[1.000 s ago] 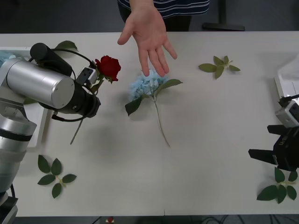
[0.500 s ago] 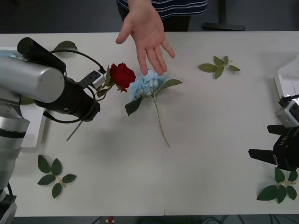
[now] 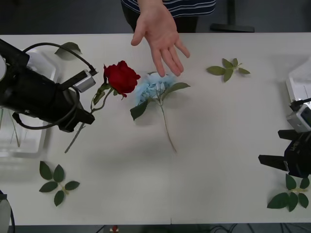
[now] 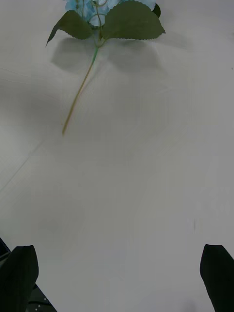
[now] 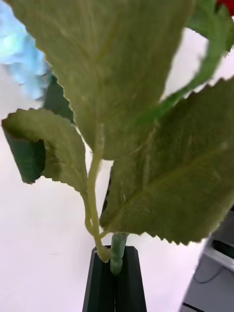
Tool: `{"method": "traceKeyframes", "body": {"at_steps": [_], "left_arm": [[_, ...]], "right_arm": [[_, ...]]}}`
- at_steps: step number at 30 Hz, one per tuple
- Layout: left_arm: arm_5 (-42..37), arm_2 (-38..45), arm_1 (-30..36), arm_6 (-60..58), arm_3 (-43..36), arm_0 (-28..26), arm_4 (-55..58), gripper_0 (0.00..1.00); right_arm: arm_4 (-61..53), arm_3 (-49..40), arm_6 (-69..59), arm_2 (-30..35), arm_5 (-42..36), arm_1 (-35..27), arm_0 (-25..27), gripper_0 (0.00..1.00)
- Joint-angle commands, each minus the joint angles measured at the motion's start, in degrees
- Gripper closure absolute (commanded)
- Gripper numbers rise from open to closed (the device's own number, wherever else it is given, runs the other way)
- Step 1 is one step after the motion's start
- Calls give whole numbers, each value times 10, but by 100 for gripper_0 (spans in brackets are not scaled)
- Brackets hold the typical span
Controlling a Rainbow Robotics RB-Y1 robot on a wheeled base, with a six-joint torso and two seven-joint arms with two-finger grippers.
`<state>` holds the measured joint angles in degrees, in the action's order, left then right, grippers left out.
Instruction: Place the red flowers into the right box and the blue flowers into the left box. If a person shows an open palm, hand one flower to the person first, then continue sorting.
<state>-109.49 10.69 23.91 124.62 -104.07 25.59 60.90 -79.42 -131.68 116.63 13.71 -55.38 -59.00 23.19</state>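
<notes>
My left gripper is shut on the stem of a red flower, held above the table just left of a blue flower lying there. In the left wrist view the black fingers pinch the green stem under broad leaves, with the blue flower behind. A person's open palm hovers over the blue flower's head. The left box lies under my left arm. The right box shows its edge at the far right. My right gripper waits open, facing the blue flower.
Loose green leaf sprigs lie at the back right, front left, front right and back left. The white table is bare between the blue flower and my right gripper.
My left arm has swung the red flower to the right, closer to the open palm and the blue flower. The person's hand has shifted slightly right. The right arm has stayed still.
</notes>
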Motion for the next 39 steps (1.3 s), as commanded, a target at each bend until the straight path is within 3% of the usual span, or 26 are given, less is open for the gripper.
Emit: {"method": "traceKeyframes", "body": {"at_steps": [1,8,26,39], "left_arm": [[2,-2,0,41,-19,-19,83,100],[80,-52,0,-2,-27,-32,190,100],[369,-241,-2,-173,-180,-44,191,100],[561,-348,-11,-207,-181,-54,156,100]], "right_arm": [[1,-8,-16,9,4,2,-12,4],[1,-8,-16,8,5,2,-12,3],[-3,-8,-21,6,7,5,-17,4],[-165,-22,-87,6,53,24,-26,4]]}}
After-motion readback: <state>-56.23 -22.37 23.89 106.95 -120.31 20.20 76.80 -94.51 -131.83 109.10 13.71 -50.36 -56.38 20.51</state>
